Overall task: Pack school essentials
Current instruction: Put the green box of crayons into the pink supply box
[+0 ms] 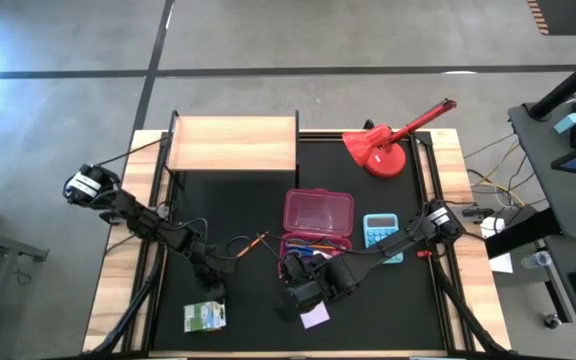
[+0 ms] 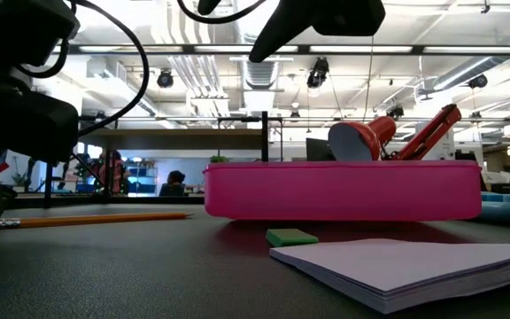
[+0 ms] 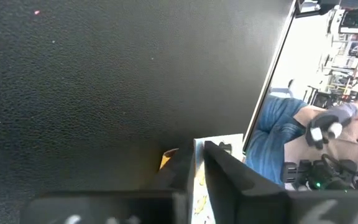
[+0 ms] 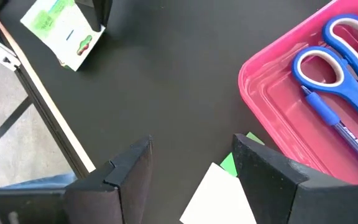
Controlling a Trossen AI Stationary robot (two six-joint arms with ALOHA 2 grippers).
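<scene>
The open pink case [image 1: 318, 225] holds blue-handled scissors [image 4: 347, 46] and pens [image 4: 347, 134] in its tray. My right gripper [image 4: 194, 171] hovers open over the table by the case's near corner. Between its fingers lie the lilac pad [image 4: 219, 199] and the small green eraser [image 4: 230, 163]. My left gripper [image 1: 211, 287] is at the far end of the green-and-white box [image 1: 205, 316], fingers nearly together. The orange pencil [image 1: 251, 243] lies flat on the mat left of the case. My left gripper has the green-and-white box's far end [image 3: 199, 177] in the narrow gap between its two fingers [image 3: 182, 168], coming slanting down from the far side. The box lies flat on the mat [image 4: 64, 31]. My own fingers hide how much of it they cover.
A light-blue calculator [image 1: 380, 230] sits right of the case and a red desk lamp [image 1: 383, 145] at the far right. A wooden shelf [image 1: 233, 143] stands at the far edge. A person's legs and gloved hand [image 3: 328, 124] show beyond the near edge.
</scene>
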